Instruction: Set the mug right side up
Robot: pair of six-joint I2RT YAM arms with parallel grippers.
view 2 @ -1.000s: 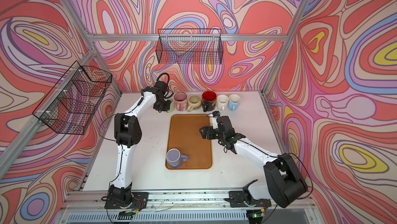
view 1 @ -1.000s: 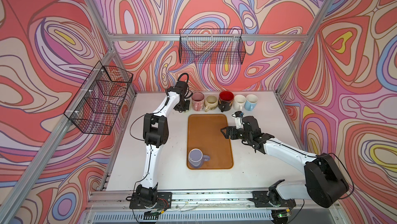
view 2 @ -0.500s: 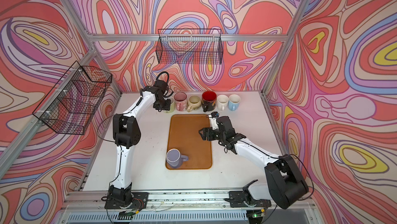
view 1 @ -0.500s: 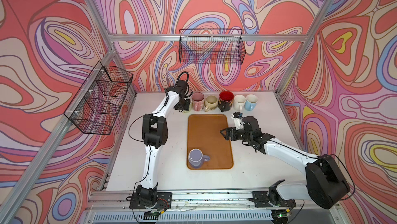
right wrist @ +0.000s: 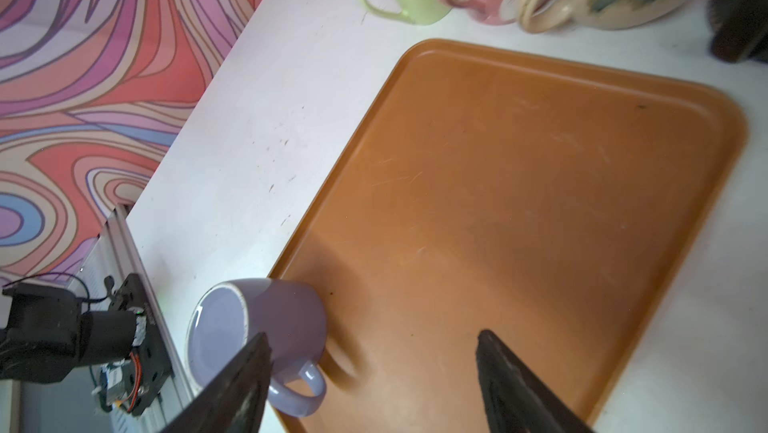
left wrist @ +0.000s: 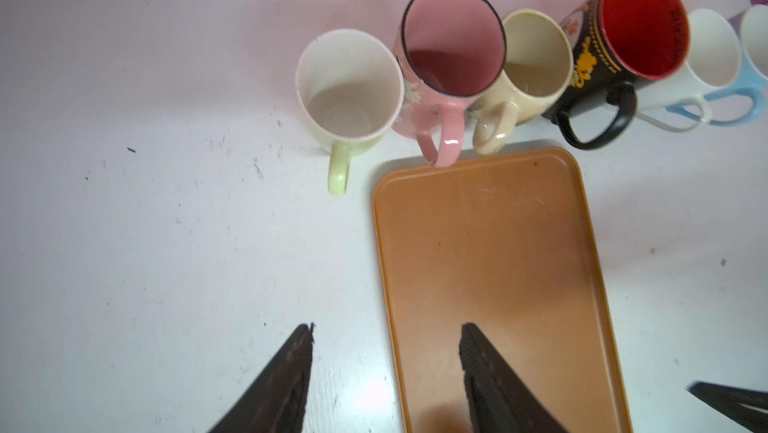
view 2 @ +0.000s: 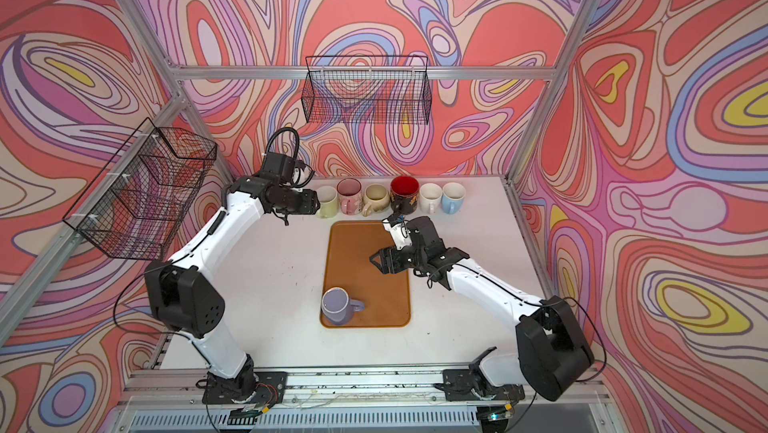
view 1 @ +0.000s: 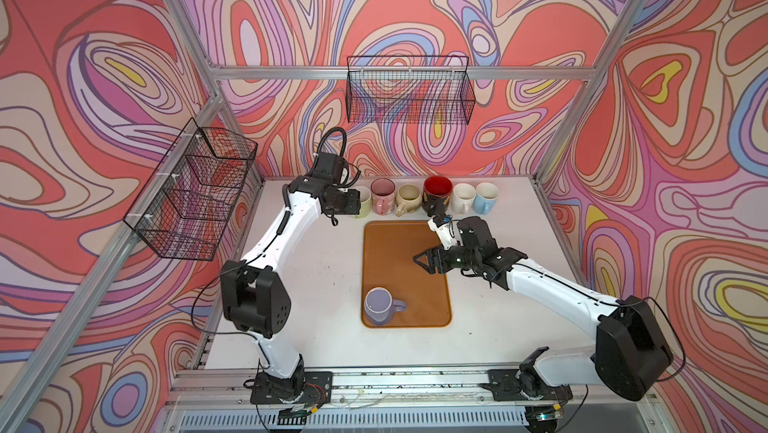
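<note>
**Inspector:** State of the fingers?

**Assessor:** Left fingers [left wrist: 286, 372] parted, holding nothing. Right fingers [right wrist: 245, 372] wide, holding nothing.

**Inspector:** The mug?

**Assessor:** Lilac mug [view 1: 378, 306], apparently base up, stands on the tray [view 1: 399, 252] corner, ahead of the right fingers, untouched. Row of mugs [left wrist: 528, 61] beyond the left fingers stands upright and empty. In both top views the left arm partly hides the green mug [view 1: 363, 202].

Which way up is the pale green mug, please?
Right side up: the pale green mug stands on its base, open mouth upward, empty bottom visible inside.
</note>
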